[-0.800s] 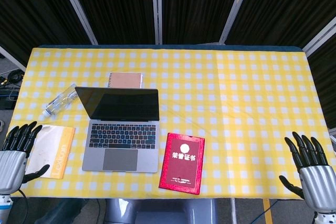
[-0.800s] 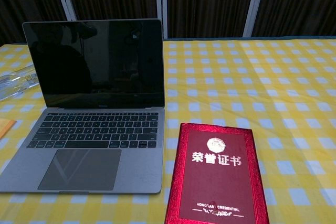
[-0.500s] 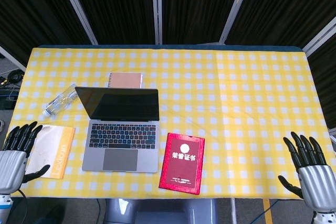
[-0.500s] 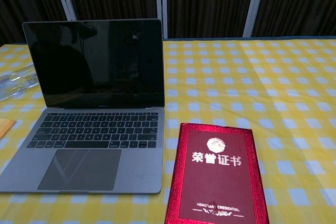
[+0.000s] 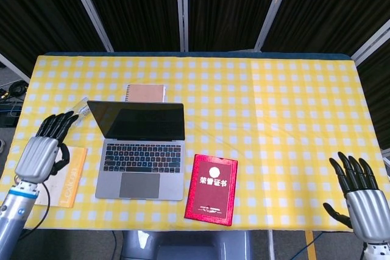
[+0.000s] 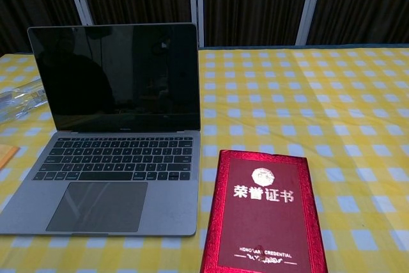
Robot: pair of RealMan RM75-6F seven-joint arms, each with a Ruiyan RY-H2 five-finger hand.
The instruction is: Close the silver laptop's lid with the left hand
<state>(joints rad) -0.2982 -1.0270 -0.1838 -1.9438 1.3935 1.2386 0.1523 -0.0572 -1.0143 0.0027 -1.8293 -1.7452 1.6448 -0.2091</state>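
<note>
The silver laptop stands open on the yellow checked table, its dark screen upright and keyboard facing me. My left hand hovers left of the laptop, above the yellow booklet, fingers half closed and pointing away, holding nothing and about a hand's width from the lid's left edge. At the table's front right corner my right hand is open with fingers spread. Neither hand shows in the chest view.
A red certificate book lies right of the laptop. Behind the screen is a pink spiral notebook. A clear plastic bottle lies at the left, with a yellow booklet in front of it.
My left hand has left the table's front left corner and moved forward and right, toward the laptop's left side. The right hand and the laptop have stayed put.
</note>
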